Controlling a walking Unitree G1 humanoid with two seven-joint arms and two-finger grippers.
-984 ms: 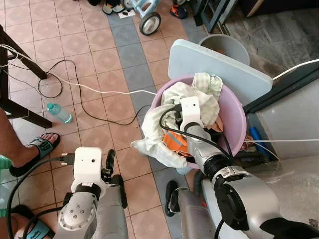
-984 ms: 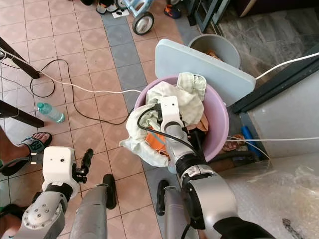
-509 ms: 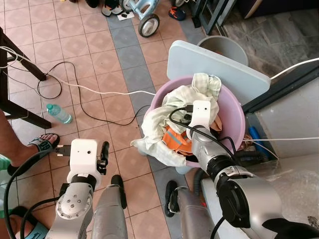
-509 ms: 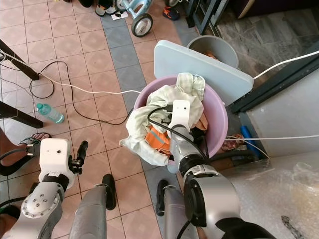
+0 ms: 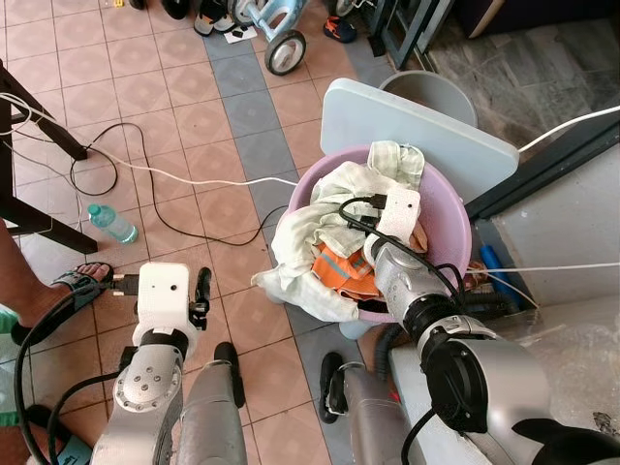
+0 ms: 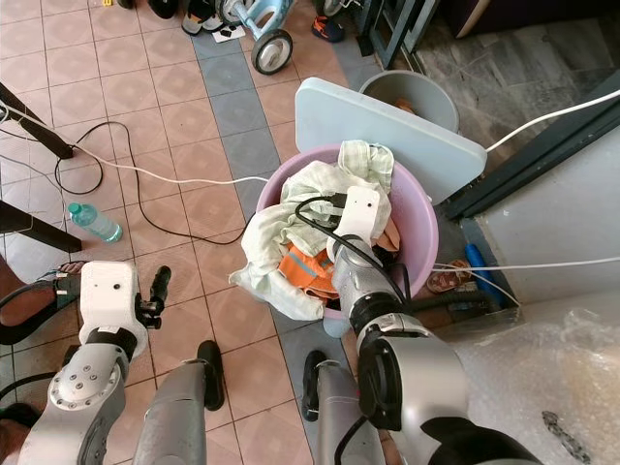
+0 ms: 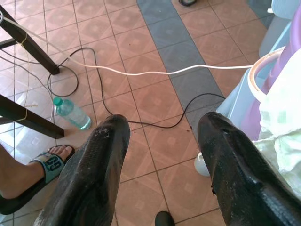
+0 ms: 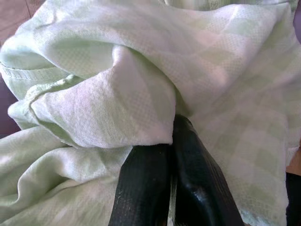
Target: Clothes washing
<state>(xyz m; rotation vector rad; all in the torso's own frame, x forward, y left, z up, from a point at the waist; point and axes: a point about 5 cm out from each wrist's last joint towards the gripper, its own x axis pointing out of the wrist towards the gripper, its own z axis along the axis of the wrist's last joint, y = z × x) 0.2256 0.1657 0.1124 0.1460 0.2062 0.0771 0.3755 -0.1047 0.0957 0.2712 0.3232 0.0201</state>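
The pale green checked cloth (image 8: 141,94) lies heaped in the pink basin (image 5: 455,208). The right hand (image 8: 164,155) pinches a fold of it. The left hand (image 7: 160,155) hangs spread. Judged soft, light, limp; bunched folds offer best purchase

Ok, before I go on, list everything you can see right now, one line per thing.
Basin: one, pink, on a pale blue stand ahead, full of laundry.
Cloth: one, pale green check, heaped in the basin, hanging over its near-left rim.
Orange garment: one, under the cloth.
Board: one, pale blue, leaning behind the basin.
Bucket: one, grey, behind the board.
Bottle: one, clear with green cap, standing on the tiles at left.
Cables: black and white, across the floor.
Wheeled toy: one, top edge.
Person's feet: two, in sandals, far left.
Left tool: open, over the tiles.
Right tool: shut on the cloth in the basin.
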